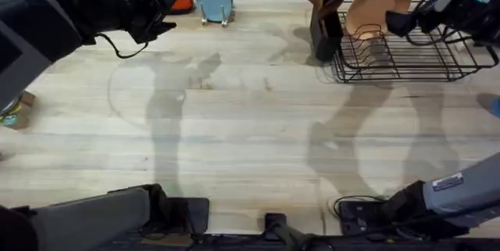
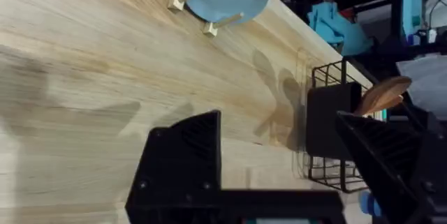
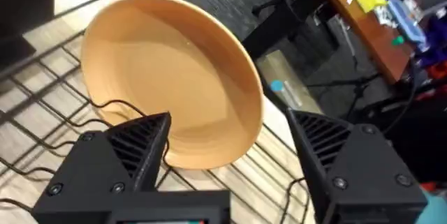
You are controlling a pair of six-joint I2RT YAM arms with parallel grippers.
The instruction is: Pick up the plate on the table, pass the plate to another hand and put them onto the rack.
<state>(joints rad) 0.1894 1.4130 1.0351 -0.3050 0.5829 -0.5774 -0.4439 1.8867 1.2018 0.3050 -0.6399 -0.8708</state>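
Note:
The tan-orange plate (image 1: pixel 379 3) stands tilted on edge at the left end of the black wire rack (image 1: pixel 406 57), at the table's (image 1: pixel 234 126) far right. My right gripper (image 1: pixel 398 23) hovers just to the plate's right. In the right wrist view the plate (image 3: pixel 171 84) leans among the rack wires (image 3: pixel 42 84), and the right gripper (image 3: pixel 230 155) is open, its fingers (image 3: pixel 133 147) spread just short of the plate's lower rim with nothing clamped. My left gripper (image 1: pixel 160 15) is at the far left of the table, and in its wrist view the left gripper (image 2: pixel 286 161) is open and empty.
A black utensil holder (image 1: pixel 324 28) with wooden spoons (image 2: pixel 380 95) stands against the rack's left end. Light blue plates (image 1: pixel 215 1) sit in a small wooden stand at the back edge. A small box (image 1: pixel 19 110) lies at the left edge. Cables run near the arm bases.

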